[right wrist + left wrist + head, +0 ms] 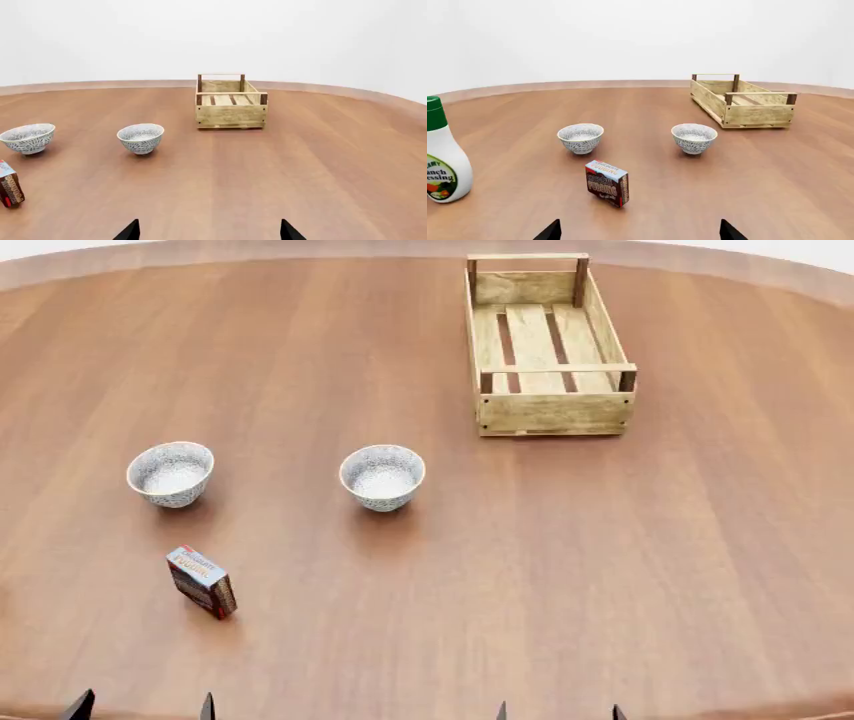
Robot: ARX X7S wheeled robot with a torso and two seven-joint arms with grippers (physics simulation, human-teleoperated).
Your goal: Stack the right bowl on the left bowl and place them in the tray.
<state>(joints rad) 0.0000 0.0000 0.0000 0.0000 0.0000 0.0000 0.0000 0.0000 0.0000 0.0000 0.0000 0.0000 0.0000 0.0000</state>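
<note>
Two small patterned bowls stand upright on the brown table: the left bowl (170,473) (580,137) (27,138) and the right bowl (383,476) (694,138) (141,138), a bowl's width or more apart. The pale wooden tray (549,343) (742,101) (231,101) sits farther back and to the right, with nothing in it. My left gripper (142,708) (639,231) and right gripper (558,712) (209,230) hover open at the near table edge, only their dark fingertips showing, both far from the bowls.
A small red pudding box (203,582) (606,183) (9,184) stands in front of the left bowl. A ranch dressing bottle (442,152) stands at the far left, seen only in the left wrist view. The round table's rim (400,248) curves behind the tray.
</note>
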